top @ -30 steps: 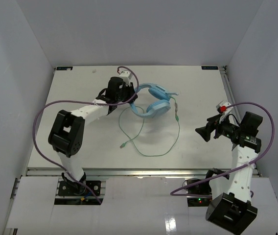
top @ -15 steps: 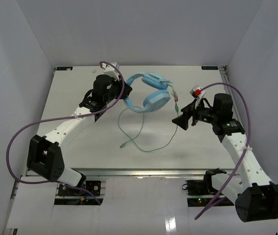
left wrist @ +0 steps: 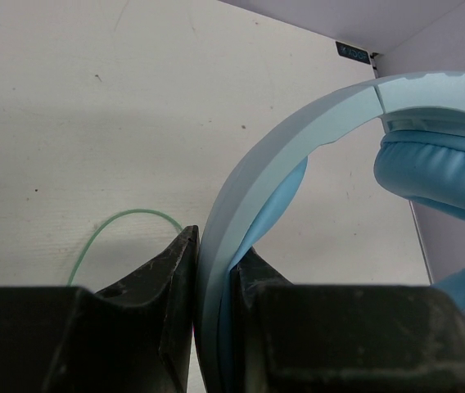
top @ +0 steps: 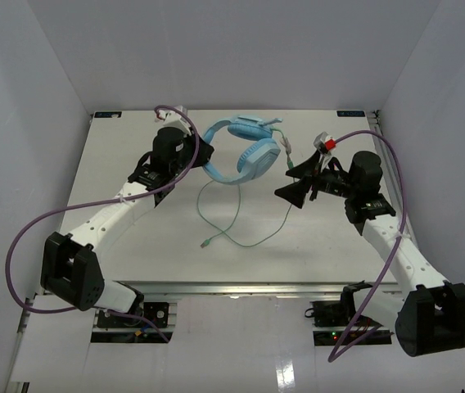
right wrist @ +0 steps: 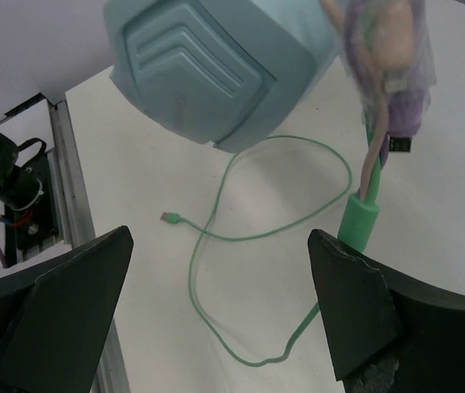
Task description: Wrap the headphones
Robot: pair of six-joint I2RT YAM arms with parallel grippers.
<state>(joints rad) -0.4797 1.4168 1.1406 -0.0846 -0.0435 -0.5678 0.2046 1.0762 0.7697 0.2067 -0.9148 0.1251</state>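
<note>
The light blue headphones (top: 245,150) are held up near the table's back middle. My left gripper (top: 203,155) is shut on the headband (left wrist: 241,205), which passes between its black fingers (left wrist: 175,270). One earcup (left wrist: 437,168) shows at the right of the left wrist view, another (right wrist: 216,65) fills the top of the right wrist view. The thin green cable (top: 249,237) hangs from the headphones and loops on the table to its plug (top: 205,242). My right gripper (top: 294,182) is open and empty, just right of the earcup, with the cable's green sleeve (right wrist: 359,221) near its right finger.
The white table (top: 134,237) has white walls on three sides. Purple arm cables (top: 52,221) arc beside both arms. A metal rail (right wrist: 69,172) runs along the table edge in the right wrist view.
My left gripper has lifted the headphones and carried them toward the back. My right arm has swung in from the right edge to just beside the earcup, gripper open.
</note>
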